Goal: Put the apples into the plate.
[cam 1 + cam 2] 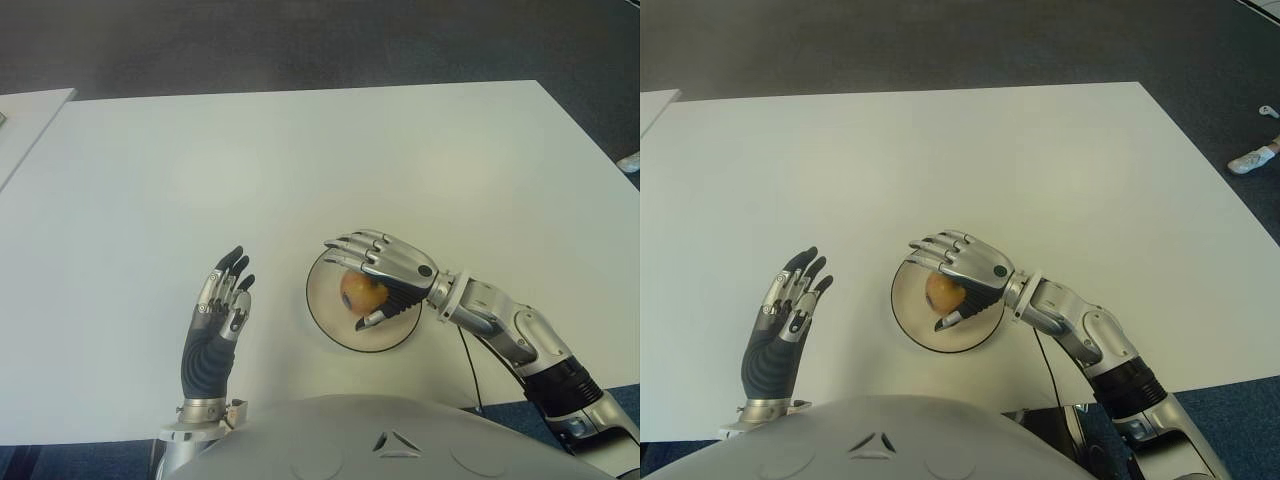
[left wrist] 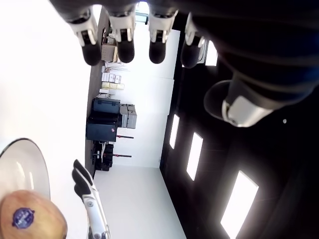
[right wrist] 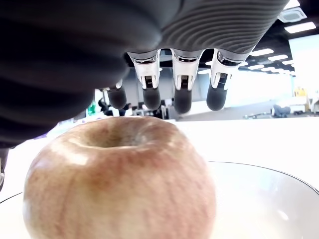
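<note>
From the head camera, the white table (image 1: 300, 150) is bare over its far half and its whole left side, with dark floor beyond the far and right edges. A plate (image 1: 325, 310) sits near the table's near edge with one apple (image 1: 360, 292) standing in it. The right hand (image 1: 385, 272) arches over the apple, fingers extended and loosely curved, not clamped on it. The left hand (image 1: 222, 300) shows left of the plate, well apart from it, fingers straight and spread, holding nothing. The left wrist view shows those fingertips (image 2: 124, 50) extended against the room beyond the table, with the plate's rim (image 2: 30, 149) and the stickered apple (image 2: 30, 219) off to one side. The right wrist view shows the apple (image 3: 119, 184) upright in the plate (image 3: 264, 199), fingertips (image 3: 182, 99) hanging clear beyond it.
</note>
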You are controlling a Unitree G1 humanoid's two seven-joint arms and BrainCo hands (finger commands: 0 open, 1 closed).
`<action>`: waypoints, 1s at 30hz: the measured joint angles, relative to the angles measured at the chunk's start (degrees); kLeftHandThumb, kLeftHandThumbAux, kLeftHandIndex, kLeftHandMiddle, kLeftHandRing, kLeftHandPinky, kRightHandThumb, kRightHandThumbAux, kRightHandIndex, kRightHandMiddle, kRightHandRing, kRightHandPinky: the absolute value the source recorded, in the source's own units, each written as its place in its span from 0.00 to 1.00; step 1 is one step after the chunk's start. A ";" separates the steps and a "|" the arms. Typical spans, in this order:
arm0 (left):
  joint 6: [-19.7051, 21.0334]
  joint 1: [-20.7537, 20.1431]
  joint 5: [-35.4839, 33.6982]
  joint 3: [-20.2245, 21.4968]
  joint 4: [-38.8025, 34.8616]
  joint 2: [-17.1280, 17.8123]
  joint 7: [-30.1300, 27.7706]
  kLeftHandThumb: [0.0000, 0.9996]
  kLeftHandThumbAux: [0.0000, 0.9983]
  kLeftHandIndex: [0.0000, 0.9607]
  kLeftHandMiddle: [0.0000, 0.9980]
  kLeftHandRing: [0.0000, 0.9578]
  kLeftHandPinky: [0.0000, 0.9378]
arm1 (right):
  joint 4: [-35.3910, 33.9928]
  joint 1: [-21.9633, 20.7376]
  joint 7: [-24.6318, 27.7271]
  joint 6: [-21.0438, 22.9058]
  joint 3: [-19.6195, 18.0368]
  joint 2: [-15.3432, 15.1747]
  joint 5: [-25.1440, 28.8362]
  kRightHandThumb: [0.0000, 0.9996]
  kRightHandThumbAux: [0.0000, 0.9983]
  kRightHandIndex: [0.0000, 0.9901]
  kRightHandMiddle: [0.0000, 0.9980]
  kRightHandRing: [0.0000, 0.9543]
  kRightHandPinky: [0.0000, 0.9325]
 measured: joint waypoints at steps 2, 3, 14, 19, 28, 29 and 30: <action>-0.04 -0.12 -0.02 0.00 0.04 -0.07 0.00 0.29 0.51 0.12 0.04 0.04 0.12 | 0.12 -0.13 0.00 0.00 0.00 0.07 0.16 0.02 0.39 0.00 0.00 0.00 0.00; -0.05 -0.19 -0.02 0.00 0.06 -0.10 0.00 0.30 0.51 0.12 0.04 0.04 0.12 | 0.18 -0.20 0.01 0.00 0.00 0.11 0.30 0.01 0.39 0.00 0.00 0.00 0.00; -0.03 -1.20 -0.86 0.00 0.57 -0.13 0.00 0.34 0.48 0.13 0.03 0.02 0.11 | 1.63 -1.19 0.47 0.03 -0.01 0.56 1.54 0.00 0.38 0.00 0.00 0.00 0.00; -0.01 -2.38 -2.22 0.16 1.38 -0.12 -0.01 0.37 0.47 0.13 0.02 0.02 0.10 | 2.66 -2.18 0.47 0.27 0.00 1.01 1.81 0.00 0.38 0.00 0.01 0.00 0.00; 0.08 -4.66 -5.50 1.11 2.78 0.21 -0.25 0.36 0.49 0.13 0.02 0.02 0.11 | 4.35 -3.67 1.34 1.84 0.08 2.18 2.57 0.00 0.42 0.00 0.01 0.00 0.00; 0.08 -4.90 -5.71 1.28 2.92 0.26 -0.27 0.36 0.49 0.13 0.02 0.02 0.11 | 4.57 -3.92 1.51 2.12 0.11 2.38 2.66 0.00 0.42 0.00 0.01 0.00 0.00; 0.07 -5.15 -5.86 1.56 3.08 0.30 -0.29 0.36 0.49 0.13 0.02 0.02 0.11 | 4.81 -4.17 1.55 2.26 0.14 2.60 2.71 0.00 0.42 0.00 0.01 0.00 0.00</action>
